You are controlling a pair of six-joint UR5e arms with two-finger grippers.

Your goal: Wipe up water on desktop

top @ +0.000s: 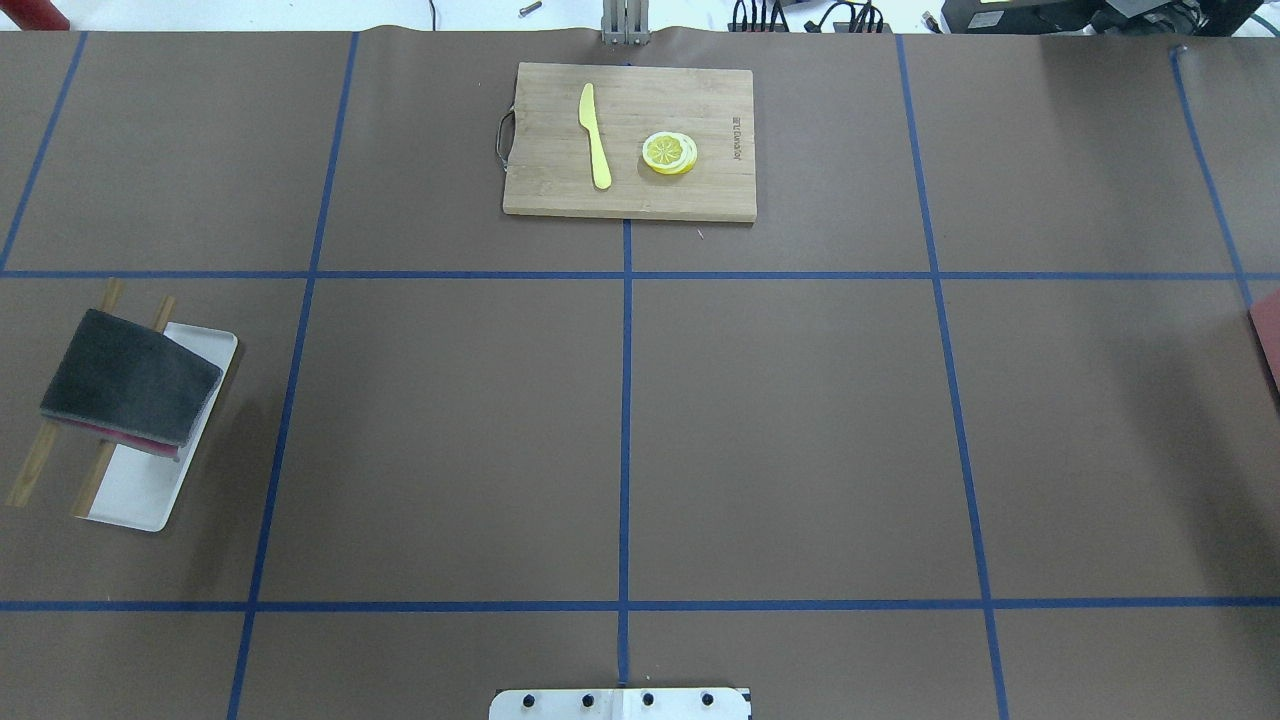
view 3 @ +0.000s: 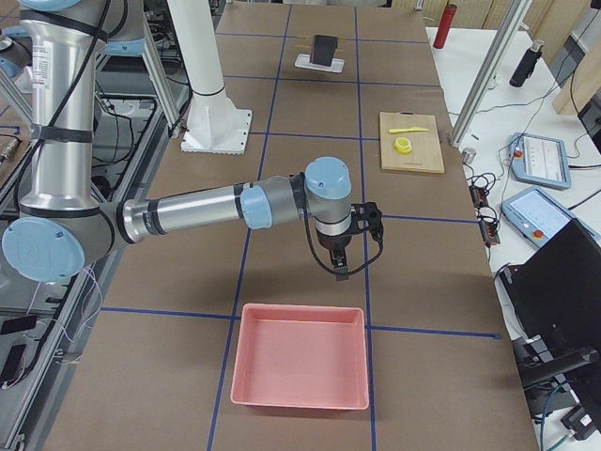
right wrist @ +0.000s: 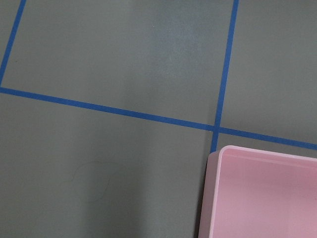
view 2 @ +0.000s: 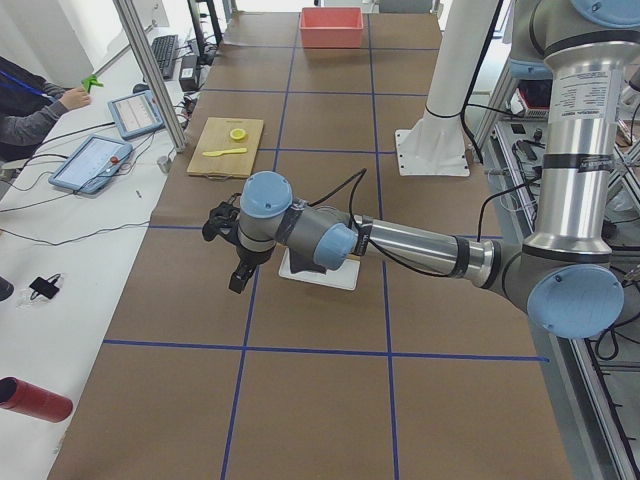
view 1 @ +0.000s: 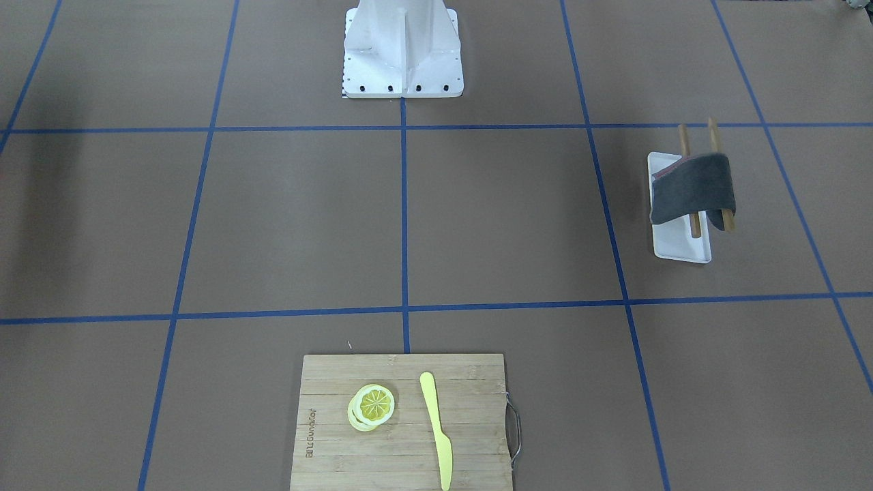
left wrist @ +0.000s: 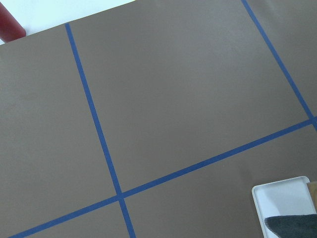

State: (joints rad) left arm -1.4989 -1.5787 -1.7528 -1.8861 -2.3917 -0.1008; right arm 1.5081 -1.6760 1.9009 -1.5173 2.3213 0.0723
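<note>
The desktop point(view 1: 505, 218) is a matte brown surface with a blue tape grid point(top: 780, 430). No water shows clearly on it. A faint thin outline point(right wrist: 91, 181) shows in the right wrist view. A dark grey cloth point(view 1: 692, 187) hangs over two wooden sticks above a white tray point(view 1: 678, 247), at the left in the overhead view point(top: 130, 378). My left gripper point(view 2: 238, 278) hovers beside that tray. My right gripper point(view 3: 343, 268) hovers near a pink tray. Both show only in the side views, so I cannot tell if they are open or shut.
A bamboo cutting board point(top: 630, 190) at the far middle holds lemon slices point(top: 670, 152) and a yellow knife point(top: 595, 135). The pink tray point(view 3: 300, 357) lies at my right end. The robot base point(view 1: 402, 61) stands at the near edge. A red bottle point(view 2: 35, 400) lies off the table.
</note>
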